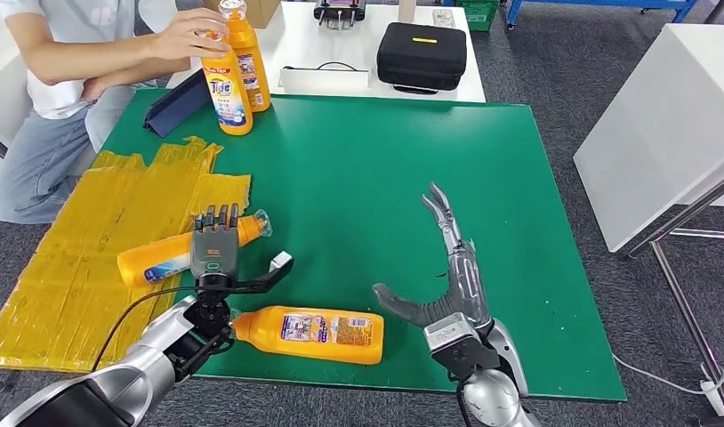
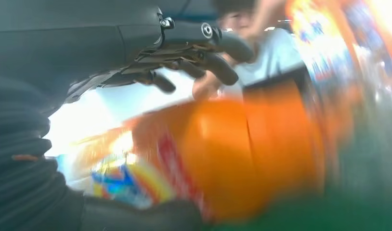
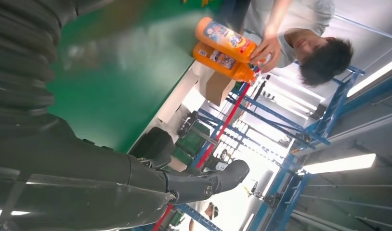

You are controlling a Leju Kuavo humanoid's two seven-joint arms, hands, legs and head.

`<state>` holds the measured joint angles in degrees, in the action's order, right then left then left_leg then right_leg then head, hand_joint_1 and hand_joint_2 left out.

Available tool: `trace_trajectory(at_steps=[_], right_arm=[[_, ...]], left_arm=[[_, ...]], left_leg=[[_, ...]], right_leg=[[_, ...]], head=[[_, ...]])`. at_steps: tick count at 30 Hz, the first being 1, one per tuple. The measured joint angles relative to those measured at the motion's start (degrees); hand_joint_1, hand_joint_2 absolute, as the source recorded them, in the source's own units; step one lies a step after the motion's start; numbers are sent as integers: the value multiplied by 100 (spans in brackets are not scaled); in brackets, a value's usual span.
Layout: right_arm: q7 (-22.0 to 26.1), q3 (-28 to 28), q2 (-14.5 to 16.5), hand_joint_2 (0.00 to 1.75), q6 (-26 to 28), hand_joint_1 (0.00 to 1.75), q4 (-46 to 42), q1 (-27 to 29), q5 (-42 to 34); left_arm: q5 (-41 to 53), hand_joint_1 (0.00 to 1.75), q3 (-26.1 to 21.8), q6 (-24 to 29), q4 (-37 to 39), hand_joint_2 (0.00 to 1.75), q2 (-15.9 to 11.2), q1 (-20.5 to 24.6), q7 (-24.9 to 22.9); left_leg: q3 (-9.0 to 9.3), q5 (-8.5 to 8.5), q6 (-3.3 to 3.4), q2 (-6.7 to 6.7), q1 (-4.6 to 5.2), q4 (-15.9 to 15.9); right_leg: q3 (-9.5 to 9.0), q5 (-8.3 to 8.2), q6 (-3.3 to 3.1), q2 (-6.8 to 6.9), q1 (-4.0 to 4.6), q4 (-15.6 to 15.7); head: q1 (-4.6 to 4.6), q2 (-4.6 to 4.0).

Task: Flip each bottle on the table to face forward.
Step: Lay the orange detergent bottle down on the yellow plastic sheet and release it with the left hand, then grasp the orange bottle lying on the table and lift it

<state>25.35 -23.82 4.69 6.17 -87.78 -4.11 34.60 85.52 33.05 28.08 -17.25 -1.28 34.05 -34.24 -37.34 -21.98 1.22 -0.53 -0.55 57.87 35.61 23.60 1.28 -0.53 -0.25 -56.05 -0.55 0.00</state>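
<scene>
Black case [image 1: 422,55] on white table [image 1: 470,80], yellow sheets [image 1: 74,267] beside seated person [image 1: 65,71]

Left arm: silver, comes in from the near left corner, forearm angled up over the table edge.
Left hand [image 1: 218,249]: palm down, fingers [image 1: 215,216] side by side pointing away, thumb underneath; possibly resting on something, the blurred wrist view doesn't settle it.
Right arm: rises from the near edge.
Right hand [image 1: 443,276]: empty, fingers [image 1: 440,210] stretched straight forward, thumb [image 1: 401,306] splayed left.
</scene>
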Motion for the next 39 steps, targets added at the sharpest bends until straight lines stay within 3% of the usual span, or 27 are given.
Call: trace_trajectory(at_steps=[2,5,8,9,11,15,19,26,33,39], right_arm=[[-48,23,24,175,-7,0,-39,33,64],[-135,33,33,175,12,0,-59,60,117],[-222,35,33,175,132,0,-49,74,125],[-245,35,32,175,193,0,-36,76,116],[-291,37,29,175,316,0,5,79,87],[-404,80,24,175,448,0,68,111,68],[-573,130,3,175,445,0,112,207,63],[-969,108,-158,175,242,0,480,137,-309],[-1756,-82,-327,175,-416,0,1169,-303,-236],[-1968,-344,-486,175,-715,0,1670,-670,-158]], left_arm=[[-558,0,-519,700,-186,175,74,-71,792],[-1853,0,-1777,921,-721,175,358,-204,3080],[-3901,0,-3093,581,-1098,175,800,-224,5536],[-4641,0,-3459,291,-1239,175,952,-240,6113],[-5862,0,-3938,-458,-1621,175,1233,-368,6739],[-7339,0,-3887,-1734,-2653,175,1625,-930,6913],[-8086,0,-3412,-2419,-3576,175,1756,-1443,6883],[-8678,0,-2662,-2596,-4553,175,1762,-1868,6724],[-8838,0,-2204,-2669,-4650,175,1745,-1843,6757],[-8902,0,-1970,-2689,-4590,175,1745,-1687,6795]], left_leg=[[1,0,0,-2,0,0],[-2,0,1,-4,1,0],[-4,-1,1,-2,8,0],[-3,-1,1,-1,11,0],[-3,-1,2,-2,13,1],[-8,-3,3,-10,13,1],[-10,-8,5,-5,13,1],[-13,-8,5,-6,12,0],[-11,-1,10,-6,12,0],[-12,-1,11,-6,13,0]], right_leg=[[1,0,0,1,-1,1],[3,0,0,1,-2,1],[3,-1,2,-1,-9,1],[3,-2,3,-2,-12,2],[3,-2,3,-1,-15,3],[2,1,5,5,-15,2],[7,2,5,-2,-15,3],[6,3,6,1,-12,3],[5,-2,6,1,-13,2],[5,-2,7,1,-14,2]], head=[[-1,0],[1,0],[0,0],[0,0],[-2,0],[1,0],[-1,-1],[-1,0],[-2,-1],[-1,0]])
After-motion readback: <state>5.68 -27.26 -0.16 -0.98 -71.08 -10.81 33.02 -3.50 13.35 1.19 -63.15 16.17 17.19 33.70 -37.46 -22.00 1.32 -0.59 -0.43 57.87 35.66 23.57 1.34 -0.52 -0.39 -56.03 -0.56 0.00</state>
